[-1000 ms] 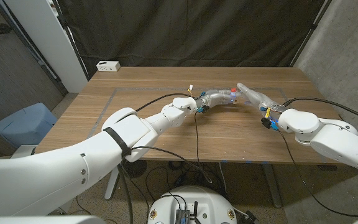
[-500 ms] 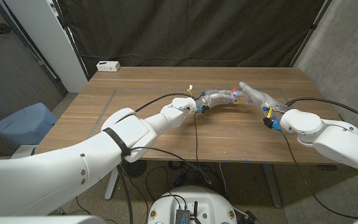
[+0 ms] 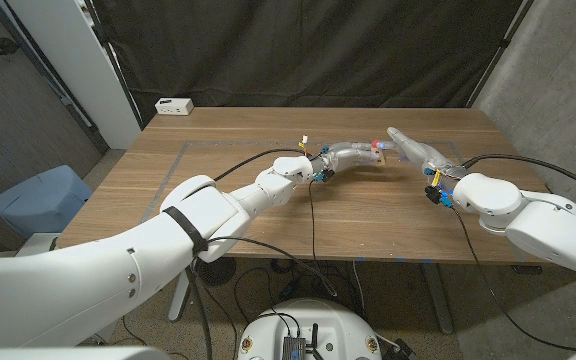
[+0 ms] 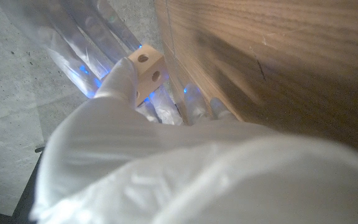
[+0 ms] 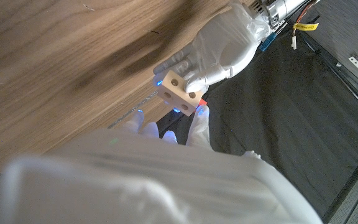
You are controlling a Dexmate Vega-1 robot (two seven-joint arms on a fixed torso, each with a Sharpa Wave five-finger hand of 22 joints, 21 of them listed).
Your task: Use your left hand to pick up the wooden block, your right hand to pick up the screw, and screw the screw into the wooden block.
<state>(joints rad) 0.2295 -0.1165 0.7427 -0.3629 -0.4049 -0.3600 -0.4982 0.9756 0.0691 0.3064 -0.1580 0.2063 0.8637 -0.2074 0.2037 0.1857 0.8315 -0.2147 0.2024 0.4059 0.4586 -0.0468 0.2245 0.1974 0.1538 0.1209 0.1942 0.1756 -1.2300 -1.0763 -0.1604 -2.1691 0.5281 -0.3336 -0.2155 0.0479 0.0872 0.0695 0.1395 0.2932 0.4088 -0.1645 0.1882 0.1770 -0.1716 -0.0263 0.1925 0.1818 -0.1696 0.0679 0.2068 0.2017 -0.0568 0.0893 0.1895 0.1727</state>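
Wooden table (image 3: 228, 160), far middle: my left hand (image 3: 353, 155) grips wooden block (image 5: 180, 91); right hand open, no hold on screw. Misaligned approach could cross-thread.

dim backdrop — wrist views blurred

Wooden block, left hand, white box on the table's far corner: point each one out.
wooden block (image 5: 180, 87), right wrist view, holed face.
left hand (image 5: 219, 51), right wrist view, back of the hand.
white box (image 3: 174, 105), head view, its top.
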